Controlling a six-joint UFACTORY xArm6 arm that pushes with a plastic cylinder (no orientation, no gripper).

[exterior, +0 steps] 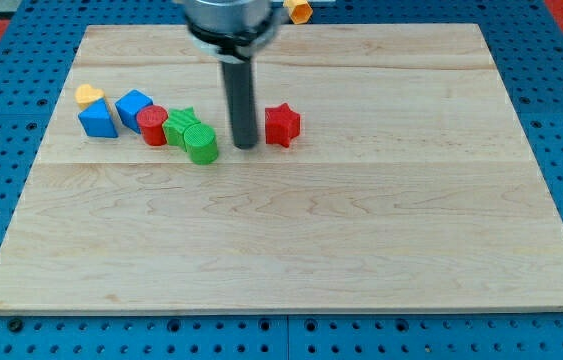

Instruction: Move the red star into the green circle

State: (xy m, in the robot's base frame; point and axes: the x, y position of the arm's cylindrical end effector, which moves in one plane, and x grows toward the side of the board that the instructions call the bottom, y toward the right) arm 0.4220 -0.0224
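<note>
Red star (282, 125) sits upper centre on the wooden counter (291, 240); my tip (245, 146) stands between it and the green circle (201, 143). No hand exists, so nothing is held; pushing from here would seemingly drive the star away.

The dark rod (239, 100) hung upright from the arm's grey mount (227, 22); my tip (245, 146) rested on the board.

You'll find my tip (245, 146) on the bench (361, 260) between the green circle (201, 145) at the view's left and the red star (282, 125) at its right, near both. Further left, a cluster: green star (180, 122), red cylinder (153, 127), blue cube (134, 104), blue triangle (97, 122), yellow heart (88, 95).
</note>
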